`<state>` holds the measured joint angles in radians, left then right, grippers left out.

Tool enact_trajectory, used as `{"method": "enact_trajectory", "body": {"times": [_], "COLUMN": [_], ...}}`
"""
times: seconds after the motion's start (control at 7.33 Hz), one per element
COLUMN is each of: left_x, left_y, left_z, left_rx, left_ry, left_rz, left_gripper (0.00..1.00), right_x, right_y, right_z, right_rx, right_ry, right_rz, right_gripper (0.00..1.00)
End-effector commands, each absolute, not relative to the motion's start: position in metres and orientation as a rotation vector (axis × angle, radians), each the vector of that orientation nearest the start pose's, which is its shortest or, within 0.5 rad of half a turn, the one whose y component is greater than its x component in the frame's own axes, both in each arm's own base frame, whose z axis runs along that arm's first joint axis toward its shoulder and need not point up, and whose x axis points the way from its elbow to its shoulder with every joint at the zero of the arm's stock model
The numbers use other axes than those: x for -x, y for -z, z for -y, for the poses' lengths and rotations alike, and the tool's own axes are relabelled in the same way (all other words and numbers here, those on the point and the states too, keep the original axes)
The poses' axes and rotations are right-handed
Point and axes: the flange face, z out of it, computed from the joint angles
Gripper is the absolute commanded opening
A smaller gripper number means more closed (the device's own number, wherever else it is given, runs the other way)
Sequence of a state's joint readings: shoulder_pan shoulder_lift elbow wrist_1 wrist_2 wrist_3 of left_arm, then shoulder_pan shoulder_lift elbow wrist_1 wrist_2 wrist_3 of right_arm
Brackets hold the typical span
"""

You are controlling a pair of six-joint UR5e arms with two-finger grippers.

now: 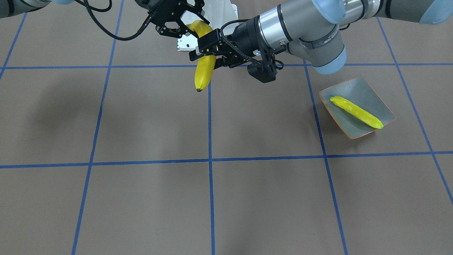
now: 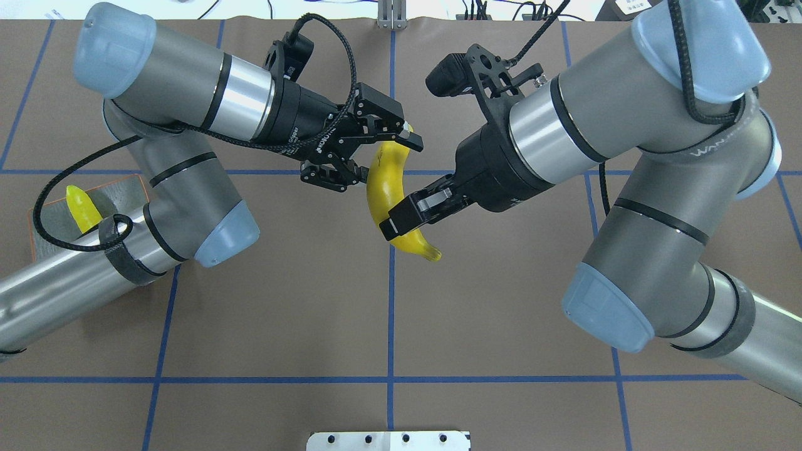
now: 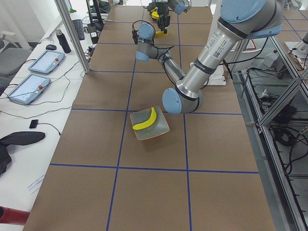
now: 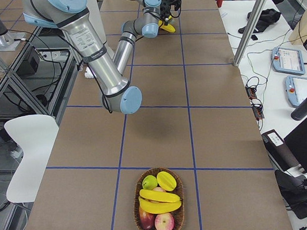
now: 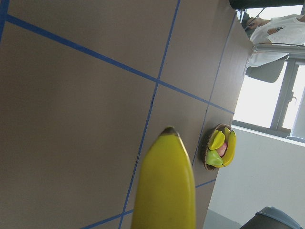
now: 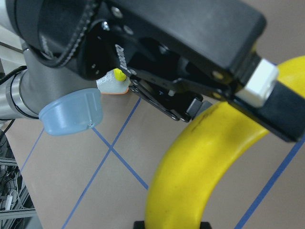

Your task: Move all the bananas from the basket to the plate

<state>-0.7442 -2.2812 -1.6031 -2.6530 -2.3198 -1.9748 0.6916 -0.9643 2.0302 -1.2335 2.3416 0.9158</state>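
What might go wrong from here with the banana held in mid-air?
The left gripper is still closing around the curved banana that the right gripper holds in mid-air; if the right releases before the left grip is secure, it could drop. The plate already holds a pale banana, so setting this one down may knock it.

L gripper [image 2: 385, 156]: fingers closing, mid-air | R gripper [image 2: 401, 222]: fingers clamped, mid-air | arms angled inward, wrists close

Brown table [image 1: 141, 117] gridded with blue tape [image 1: 211, 198]; white chair [image 4: 33, 148] beside it, cluttered white desk [image 3: 19, 115] opposite
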Motion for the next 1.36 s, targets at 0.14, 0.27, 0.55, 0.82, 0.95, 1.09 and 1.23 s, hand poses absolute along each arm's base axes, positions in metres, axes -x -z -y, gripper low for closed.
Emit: {"method": "enact_trajectory", "body": {"times": [0.14,0.27,0.55,0.82,0.95,1.09,1.23], "left_x": [-0.402,-0.399,-0.396,-0.393,-0.377,-0.348,-0.316], "left_y": [-0.102,-0.099,-0.103,-0.136,-0.162,-0.191,-0.224], "left_z": [0.458,0.456,0.453,0.454,0.453,0.467,0.481], "left_rx": [0.229,0.230,0.230,0.235,0.230,0.244,0.255], "left_ry": [0.152,0.151,0.151,0.171,0.173,0.193,0.229], "left_rz": [-1.751,-1.756,-1.754,-1.722,-1.696,-1.654,-1.611], "left_gripper": [0.00,0.00,0.00,0.00,0.00,0.00,0.00], "right_x": [0.361,0.363,0.357,0.343,0.332,0.326,0.319], "right_y": [-0.078,-0.082,-0.106,-0.123,-0.136,-0.153,-0.161], "right_z": [0.384,0.384,0.382,0.379,0.380,0.385,0.390], "right_rx": [-0.367,-0.397,-0.448,-0.436,-0.435,-0.401,-0.392], "right_ry": [0.484,0.487,0.505,0.486,0.468,0.424,0.398], "right_rz": [1.422,1.419,1.459,1.451,1.437,1.417,1.405], "right_gripper": [0.61,1.00,1.00,1.00,1.00,1.00,1.00]}}
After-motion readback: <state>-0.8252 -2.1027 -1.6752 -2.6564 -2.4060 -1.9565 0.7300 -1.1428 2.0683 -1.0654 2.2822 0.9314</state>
